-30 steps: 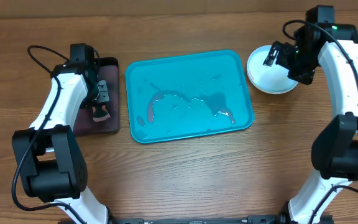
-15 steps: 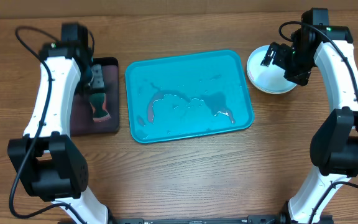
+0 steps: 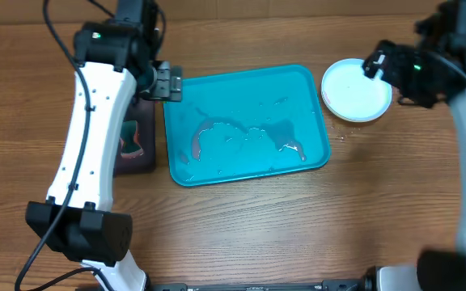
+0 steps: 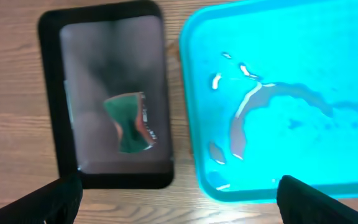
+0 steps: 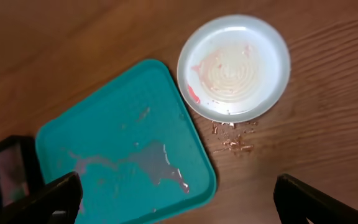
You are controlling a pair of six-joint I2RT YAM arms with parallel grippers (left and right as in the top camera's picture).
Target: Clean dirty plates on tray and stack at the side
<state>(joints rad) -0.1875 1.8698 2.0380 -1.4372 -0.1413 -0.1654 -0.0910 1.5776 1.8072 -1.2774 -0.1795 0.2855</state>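
The turquoise tray lies mid-table, wet with reddish puddles and carrying no plates. The plates sit on the table just right of it. The top one is white, with a pink smear near its left rim. My left gripper hangs open and empty, high over the tray's far left corner. In the left wrist view only the dark fingertips show at the bottom corners. My right gripper is open and empty too, raised above the plates' far right edge.
A black tray lies left of the turquoise tray and holds a green sponge with a red stain. Crumbs are scattered on the wood between the plates and the turquoise tray's corner.
My left gripper opened and let go of the sponge on the black tray, then rose and swung toward the turquoise tray's far left corner. My right gripper rose higher above the plates.
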